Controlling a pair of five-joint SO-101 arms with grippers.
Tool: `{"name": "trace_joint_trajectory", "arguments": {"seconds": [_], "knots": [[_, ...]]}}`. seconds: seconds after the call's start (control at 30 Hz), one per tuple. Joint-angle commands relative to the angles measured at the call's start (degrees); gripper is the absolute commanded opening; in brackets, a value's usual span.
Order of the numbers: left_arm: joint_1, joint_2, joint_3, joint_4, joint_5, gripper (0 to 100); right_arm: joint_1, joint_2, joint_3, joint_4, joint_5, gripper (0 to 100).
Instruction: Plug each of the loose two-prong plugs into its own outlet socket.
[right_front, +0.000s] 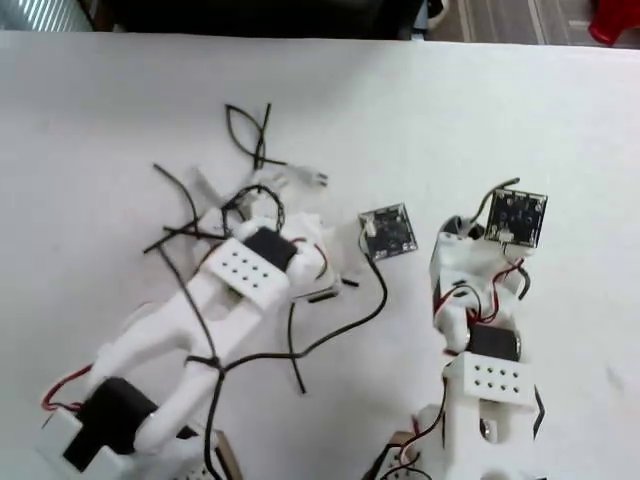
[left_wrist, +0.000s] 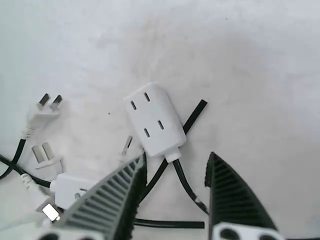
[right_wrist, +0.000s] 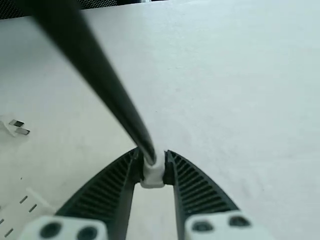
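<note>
Left gripper (left_wrist: 177, 159) of mine is hanging spread wide above the table (left_wrist: 225, 60), pinching nothing, with the white outlet block (left_wrist: 152, 120) lying just beyond its tips, sockets facing up, long axis running away from me, cord end nearest the tips; a loose plug (left_wrist: 42, 111) is lying off to that block's side, apart from it. Right gripper (right_wrist: 151, 155) is pinching a white plug body (right_wrist: 151, 176), its black cord (right_wrist: 100, 75) rising past the camera, prongs hidden; a slotted block corner (right_wrist: 15, 210) is sitting near it. In the high view my left arm (right_front: 200, 320) is lying closer to the outlet block than my right arm (right_front: 480, 385), so I am judging that the held plug is needing carrying across toward it.
</note>
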Motion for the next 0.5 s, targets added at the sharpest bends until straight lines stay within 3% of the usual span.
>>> {"name": "trace_joint_trajectory", "arguments": {"seconds": [0.0, 0.27, 0.47], "knots": [[-2.07, 5.67, -6.51, -3.34, 3.43, 22, 0.57, 0.13, -2.11, -1.36, -0.26, 1.6], [-3.47, 27.03, -29.10, 7.56, 7.56, 21, 0.66, 0.13, -2.11, -1.36, -0.26, 1.6], [-2.42, 33.27, -36.13, 11.96, 8.79, 15, 0.66, 0.13, -2.11, -1.36, -0.26, 1.6]]}}
